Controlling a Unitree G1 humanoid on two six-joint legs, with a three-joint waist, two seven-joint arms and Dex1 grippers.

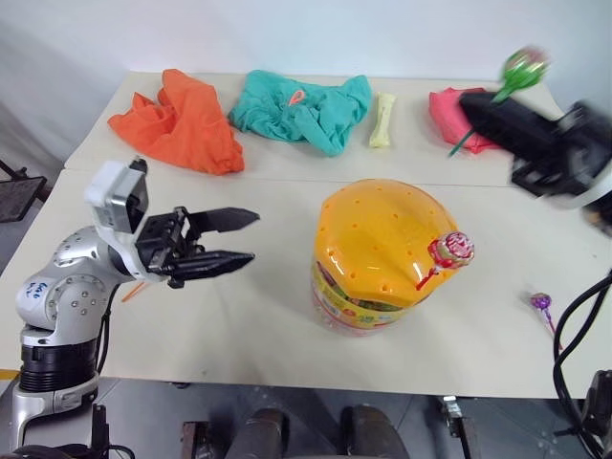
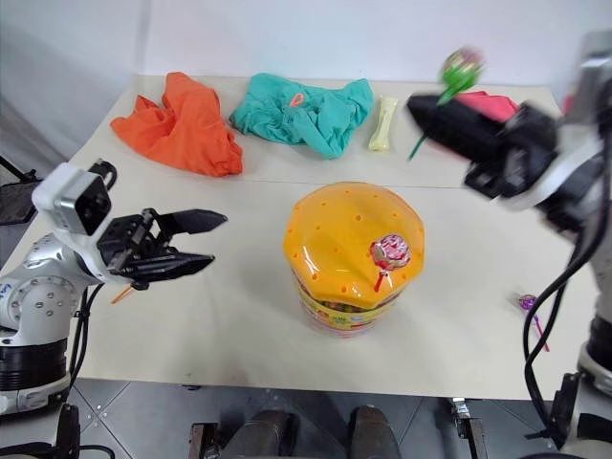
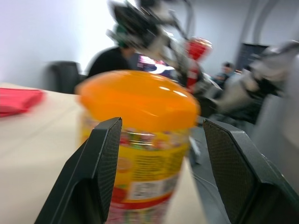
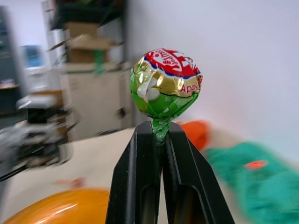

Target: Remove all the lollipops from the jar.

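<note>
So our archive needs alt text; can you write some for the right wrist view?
The right gripper has its two black fingers shut on a green-wrapped lollipop, held upright. Below is the jar's orange lid; behind, a blurred teal cloth on the table.

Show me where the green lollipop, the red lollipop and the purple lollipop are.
green lollipop (image 4: 166, 84): right wrist view, wrapped head.
red lollipop (image 1: 451, 250): left eye view, wrapped head.
purple lollipop (image 1: 541, 301): left eye view, head on table.

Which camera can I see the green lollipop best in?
The right wrist view: the green lollipop sits close up, pinched in the right hand, with its wrapper plain to see. Both eye views show it small and blurry, raised above the table's far edge.
</note>
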